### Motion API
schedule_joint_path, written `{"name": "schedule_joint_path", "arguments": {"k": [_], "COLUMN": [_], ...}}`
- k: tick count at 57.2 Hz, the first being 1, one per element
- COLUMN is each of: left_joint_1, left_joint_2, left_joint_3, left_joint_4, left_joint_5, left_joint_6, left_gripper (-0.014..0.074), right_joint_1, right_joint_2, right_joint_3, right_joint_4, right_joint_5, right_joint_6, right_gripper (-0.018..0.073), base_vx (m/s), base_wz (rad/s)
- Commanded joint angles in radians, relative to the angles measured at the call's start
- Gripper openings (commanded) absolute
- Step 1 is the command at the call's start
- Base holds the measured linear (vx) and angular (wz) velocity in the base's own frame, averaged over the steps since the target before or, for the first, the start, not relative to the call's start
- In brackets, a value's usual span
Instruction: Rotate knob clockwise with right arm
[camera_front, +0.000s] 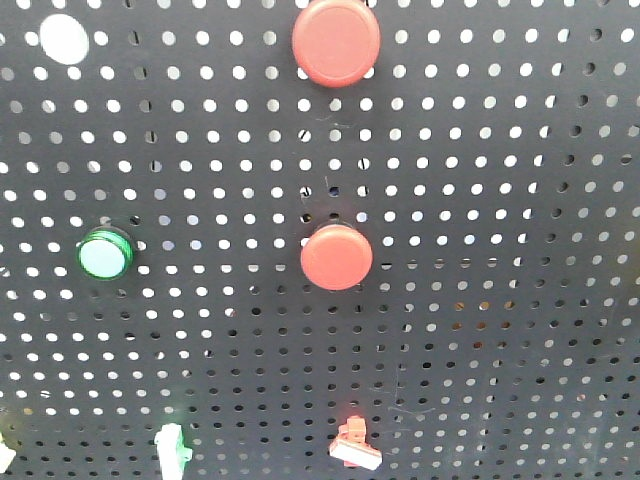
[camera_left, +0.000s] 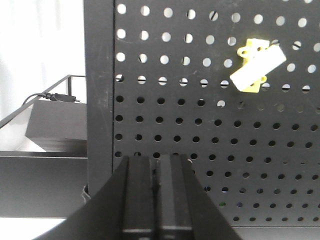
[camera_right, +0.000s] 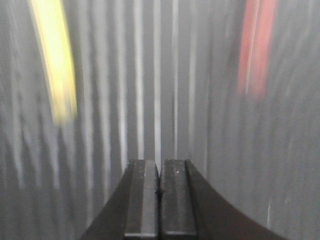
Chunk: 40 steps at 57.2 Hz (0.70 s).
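Note:
On the black pegboard (camera_front: 500, 300) sit small switch-like knobs with white handles: a red one (camera_front: 354, 447) at the bottom centre and a green one (camera_front: 172, 443) to its left. A yellow one (camera_left: 257, 65) shows tilted in the left wrist view. I cannot tell which is the task's knob. The right wrist view is smeared by motion, with a yellow streak (camera_right: 55, 65) at left and a red streak (camera_right: 256, 45) at right. My right gripper (camera_right: 160, 162) is shut on nothing. My left gripper (camera_left: 156, 159) is shut too, low before the board. Neither gripper shows in the front view.
Two big red round buttons (camera_front: 336, 40) (camera_front: 336, 257) and a green lit button (camera_front: 105, 255) are mounted on the board. The board's left edge post (camera_left: 99, 80) stands by a black box (camera_left: 57, 125) with a cable on a shelf.

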Motion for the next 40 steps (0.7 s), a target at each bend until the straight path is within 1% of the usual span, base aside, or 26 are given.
{"name": "schedule_joint_path", "arguments": {"k": [1, 3, 5, 9, 13, 14, 20, 24, 25, 29, 33, 35, 39, 40], "left_joint_1": [0.002, 0.002, 0.002, 0.002, 0.002, 0.002, 0.002, 0.002, 0.002, 0.002, 0.002, 0.002, 0.002, 0.002], "left_joint_2": [0.000, 0.000, 0.000, 0.000, 0.000, 0.000, 0.000, 0.000, 0.000, 0.000, 0.000, 0.000, 0.000, 0.000], "left_joint_3": [0.013, 0.013, 0.013, 0.013, 0.013, 0.013, 0.013, 0.013, 0.013, 0.013, 0.013, 0.013, 0.013, 0.013], "left_joint_4": [-0.008, -0.008, -0.008, -0.008, -0.008, -0.008, -0.008, -0.008, -0.008, -0.008, -0.008, -0.008, -0.008, -0.008], "left_joint_5": [-0.082, -0.082, -0.082, -0.082, -0.082, -0.082, -0.082, -0.082, -0.082, -0.082, -0.082, -0.082, -0.082, -0.082], "left_joint_6": [-0.010, -0.010, -0.010, -0.010, -0.010, -0.010, -0.010, -0.010, -0.010, -0.010, -0.010, -0.010, -0.010, -0.010], "left_gripper": [-0.0006, -0.0006, -0.0006, -0.0006, -0.0006, -0.0006, -0.0006, -0.0006, -0.0006, -0.0006, -0.0006, -0.0006, -0.0006, -0.0006], "right_joint_1": [-0.003, -0.003, -0.003, -0.002, 0.001, 0.001, 0.001, 0.013, 0.021, 0.051, 0.077, 0.087, 0.094, 0.094], "right_joint_2": [0.159, 0.218, 0.307, 0.436, 0.522, 0.614, 0.668, 0.692, 0.697, 0.725, 0.754, 0.763, 0.767, 0.767], "right_joint_3": [-0.289, -0.375, -0.502, -0.692, -0.830, -0.979, -1.058, -1.083, -1.090, -1.106, -1.117, -1.118, -1.116, -1.116], "right_joint_4": [-0.019, -0.019, -0.019, -0.017, -0.008, 0.015, 0.071, 0.118, 0.135, 0.233, 0.337, 0.370, 0.388, 0.388], "right_joint_5": [0.016, 0.065, 0.111, 0.199, 0.280, 0.339, 0.366, 0.398, 0.409, 0.467, 0.543, 0.565, 0.581, 0.580], "right_joint_6": [-0.038, -0.051, -0.070, -0.070, -0.064, -0.062, -0.068, -0.125, -0.146, -0.290, -0.500, -0.597, -0.733, -0.753], "right_gripper": [-0.0009, -0.0009, -0.0009, -0.0009, -0.0009, -0.0009, -0.0009, -0.0009, -0.0009, -0.0009, -0.0009, -0.0009, -0.0008, -0.0008], "base_vx": [0.00, 0.00, 0.00, 0.00, 0.00, 0.00, 0.00, 0.00, 0.00, 0.00, 0.00, 0.00, 0.00, 0.00], "base_wz": [0.00, 0.00, 0.00, 0.00, 0.00, 0.00, 0.00, 0.00, 0.00, 0.00, 0.00, 0.00, 0.00, 0.00]}}
